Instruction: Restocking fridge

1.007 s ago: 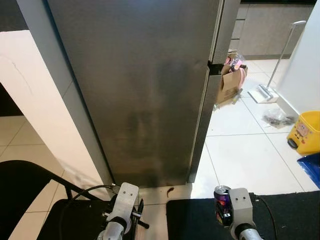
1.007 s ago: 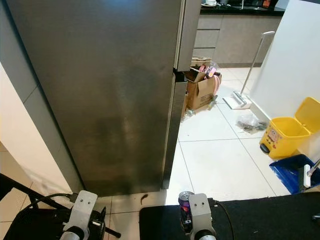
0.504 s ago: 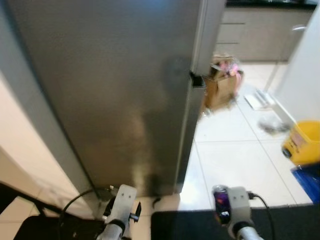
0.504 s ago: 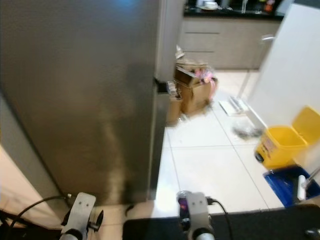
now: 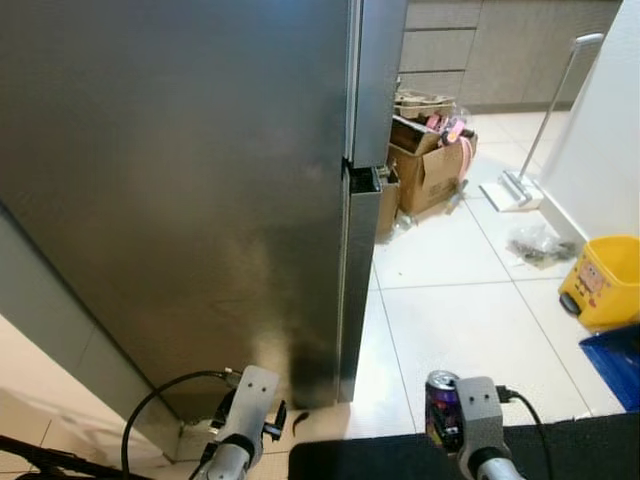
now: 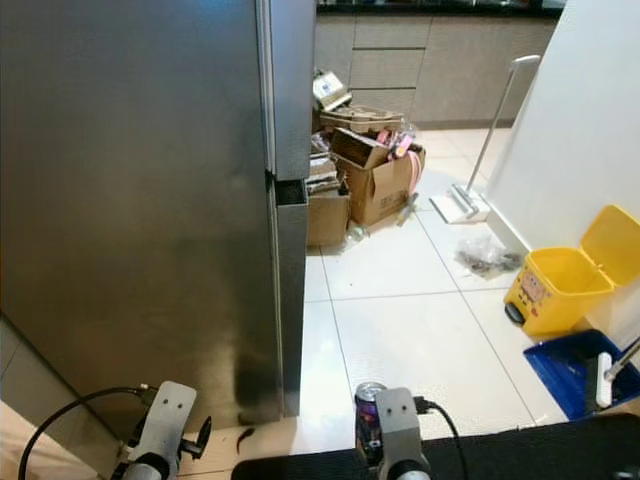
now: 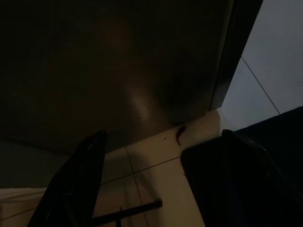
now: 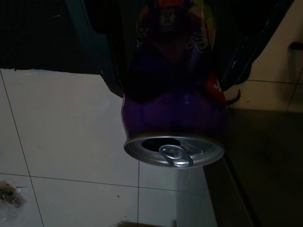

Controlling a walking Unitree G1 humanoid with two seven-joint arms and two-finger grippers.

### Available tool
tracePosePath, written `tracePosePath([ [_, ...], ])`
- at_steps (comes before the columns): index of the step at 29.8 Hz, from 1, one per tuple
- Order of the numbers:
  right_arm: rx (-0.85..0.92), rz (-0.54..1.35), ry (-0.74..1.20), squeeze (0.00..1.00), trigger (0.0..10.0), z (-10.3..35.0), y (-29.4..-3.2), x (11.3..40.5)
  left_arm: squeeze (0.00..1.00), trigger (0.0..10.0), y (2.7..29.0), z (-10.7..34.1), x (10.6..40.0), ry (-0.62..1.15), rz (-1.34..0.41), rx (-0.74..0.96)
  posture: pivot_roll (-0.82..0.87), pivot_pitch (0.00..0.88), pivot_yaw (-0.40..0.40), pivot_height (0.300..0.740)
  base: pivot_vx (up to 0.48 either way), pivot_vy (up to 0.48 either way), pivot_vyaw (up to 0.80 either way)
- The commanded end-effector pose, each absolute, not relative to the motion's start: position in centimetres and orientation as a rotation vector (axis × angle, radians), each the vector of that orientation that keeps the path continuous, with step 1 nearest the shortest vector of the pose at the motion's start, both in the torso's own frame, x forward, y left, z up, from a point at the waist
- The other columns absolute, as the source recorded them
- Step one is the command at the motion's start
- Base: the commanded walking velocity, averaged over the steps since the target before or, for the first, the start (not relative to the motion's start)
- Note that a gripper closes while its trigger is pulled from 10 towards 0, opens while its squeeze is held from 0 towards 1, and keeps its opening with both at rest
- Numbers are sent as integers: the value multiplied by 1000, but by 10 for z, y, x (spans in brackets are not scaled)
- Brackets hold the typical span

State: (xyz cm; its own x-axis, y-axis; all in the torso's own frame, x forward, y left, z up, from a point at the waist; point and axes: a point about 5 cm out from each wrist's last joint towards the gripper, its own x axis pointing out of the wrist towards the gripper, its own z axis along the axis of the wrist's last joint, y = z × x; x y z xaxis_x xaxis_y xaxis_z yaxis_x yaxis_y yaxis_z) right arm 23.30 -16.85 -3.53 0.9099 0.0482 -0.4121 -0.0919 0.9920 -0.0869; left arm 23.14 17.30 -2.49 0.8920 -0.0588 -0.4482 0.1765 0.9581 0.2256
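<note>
White tile floor (image 5: pixel 470 320), kitchen corner. Fridge (image 5: pixel 200 180) doors closed, filling robot's left. Cardboard boxes (image 6: pixel 375 170) heaped behind it; mop (image 6: pixel 470 200) and yellow bin (image 6: pixel 560 280) along far wall. Right gripper (image 8: pixel 175 61) clamped round purple can (image 5: pixel 443 410), upright, carried low at waist, likely ready for shelving. Left gripper (image 7: pixel 161 179) empty, fingers spread, near fridge base, probably free for door.
</note>
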Motion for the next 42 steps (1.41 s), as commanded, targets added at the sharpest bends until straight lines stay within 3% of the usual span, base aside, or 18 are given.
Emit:
tracePosePath([
  [1,-111,70,436,0,10000,-38,-170,229,0,10000,176,-30,225,490,-123,284,-63,63,-12,740,0,0,0],
  [27,-127,81,393,0,10000,-32,-170,235,0,10000,163,-18,238,422,-125,233,-70,71,-13,740,0,0,0],
  [42,-124,82,402,0,10000,-34,-168,232,0,10000,165,-19,237,433,-123,245,-70,71,-9,740,265,-365,0],
])
